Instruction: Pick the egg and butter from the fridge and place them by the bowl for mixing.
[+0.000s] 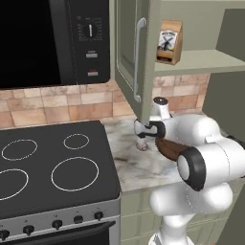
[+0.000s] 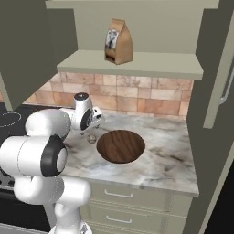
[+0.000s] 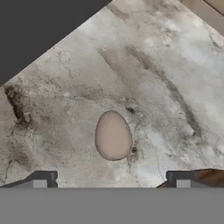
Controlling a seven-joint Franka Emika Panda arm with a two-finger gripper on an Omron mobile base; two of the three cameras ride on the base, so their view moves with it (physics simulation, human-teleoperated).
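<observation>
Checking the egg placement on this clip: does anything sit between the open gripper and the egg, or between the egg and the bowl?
Nothing visible does. The egg lies alone on bare marble counter, below the open gripper, just beside the bowl.

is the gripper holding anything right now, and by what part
Nothing. The gripper is open, and the egg lies free on the counter below its fingertips.
</observation>
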